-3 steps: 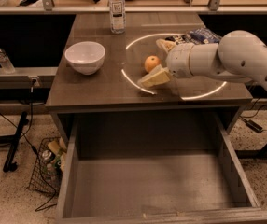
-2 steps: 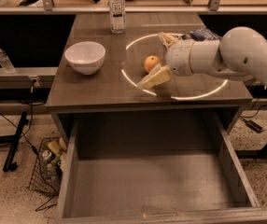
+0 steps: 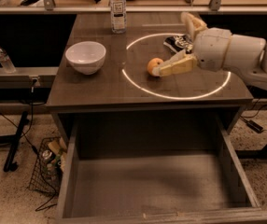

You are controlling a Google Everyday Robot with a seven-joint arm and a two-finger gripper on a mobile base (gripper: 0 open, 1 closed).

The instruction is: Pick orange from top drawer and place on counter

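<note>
Orange (image 3: 154, 66) sits on the surface (image 3: 96, 90), in the left part of the white circle (image 3: 180, 96), roughly midway between the back and front edges; the top drawer (image 3: 147, 190) hangs open below the front edge. Gripper (image 3: 171, 43) reaches in over the right edge, fingers (image 3: 178, 65) spread wide and gripping nothing, the lower one above the orange, only overlapping its right side in view. White bowl (image 3: 86, 56) is near the left edge, bottle (image 3: 118, 3) at the back edge.

Light dim, warm, from above | glare: counter (image 3: 101, 90) glossy, white circle (image 3: 145, 90) glows brightest | gripper (image 3: 171, 43) above counter's right half, pale shell top-lit | shadow: top drawer (image 3: 147, 190) back recess near black (floor (image 3: 12, 195) murky too)
</note>
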